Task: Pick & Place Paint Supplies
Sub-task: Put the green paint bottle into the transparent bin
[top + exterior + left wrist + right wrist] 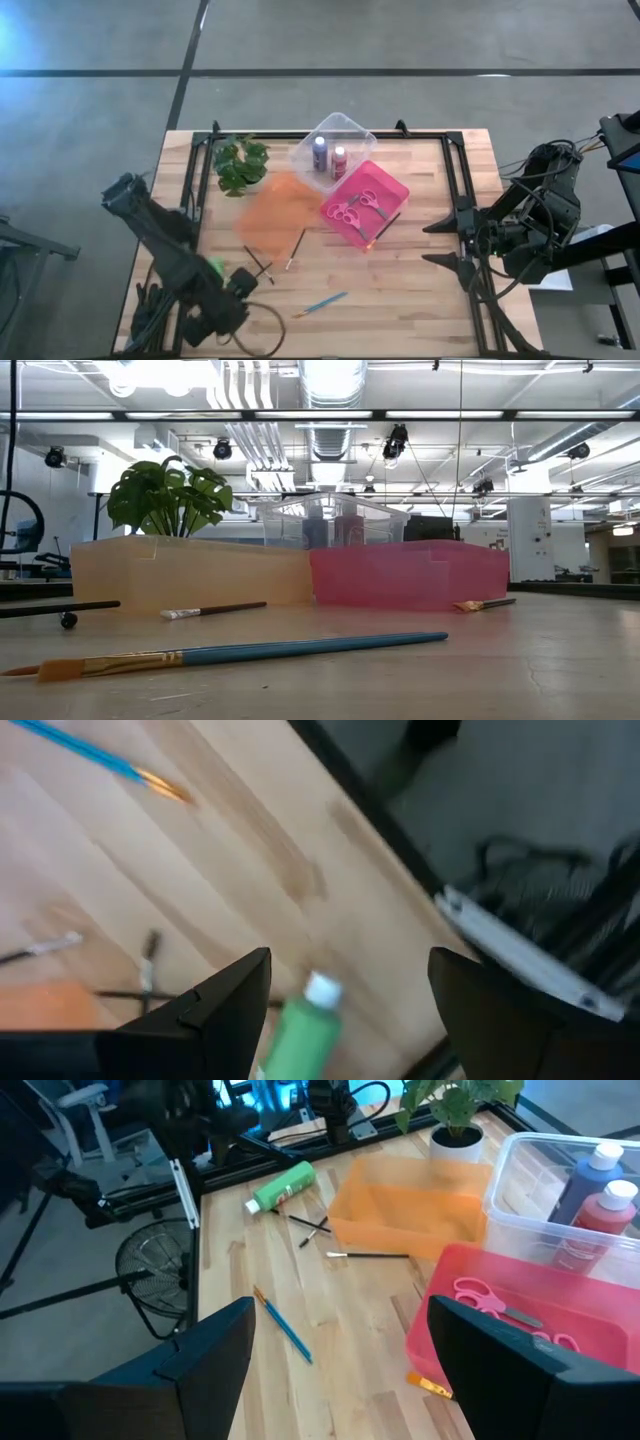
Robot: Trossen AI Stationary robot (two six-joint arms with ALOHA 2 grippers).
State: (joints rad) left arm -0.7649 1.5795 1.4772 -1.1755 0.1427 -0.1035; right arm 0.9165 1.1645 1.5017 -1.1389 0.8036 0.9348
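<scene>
In the high view, the sorting looks partly done. The clear tray [333,148] holds the purple bottle [320,152] and the red bottle [340,160], and the pink tray [392,190], touching the clear tray, holds the scissors [358,205]. The orange tray [275,213] on the other side of the pink tray looks empty, probably waiting for the brushes. Three brushes [297,248] lie on the desk [420,280] just beside the orange tray, and a blue brush [322,303] lies farther from it. The green bottle [215,266] lies near the left gripper [236,284], well apart from the clear tray. The right gripper [442,243] waits at the desk edge beyond the pink tray, its fingers spread and empty.

The low view shows the blue brush [250,652] flat on the desk in front of the orange tray [180,572]. No gripper is seen here.

In the left wrist view, the fingers [225,995] stand wide apart, with the green bottle [302,1030] lying between them. They do not touch it, so it looks like an approach to grasp.

In the right wrist view, the fingers [215,1345] are spread and hold nothing. The green bottle [282,1185] lies beside the orange tray [410,1215].
</scene>
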